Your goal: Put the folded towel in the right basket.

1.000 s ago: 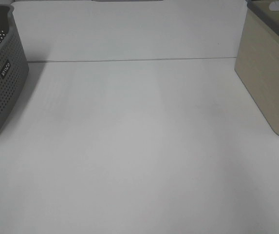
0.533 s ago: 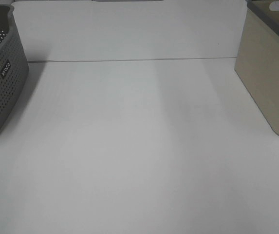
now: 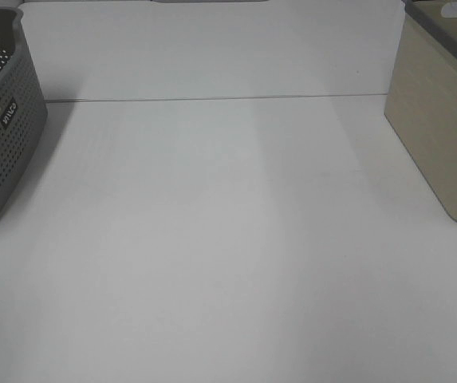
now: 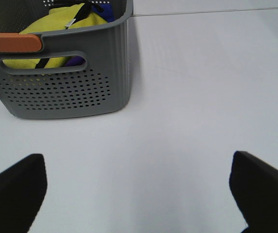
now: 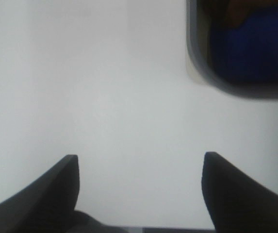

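Note:
The right basket is beige with a grey rim and stands at the table's right edge. In the right wrist view its corner shows, with a blue cloth lying inside; I cannot tell whether it is folded. My right gripper is open and empty over bare table, beside that basket. My left gripper is open and empty over bare table, a short way from the grey basket. Neither gripper shows in the exterior view.
The grey perforated basket stands at the table's left edge and holds yellow cloth and some blue cloth. An orange strip lies along its rim. The white table lies between the baskets.

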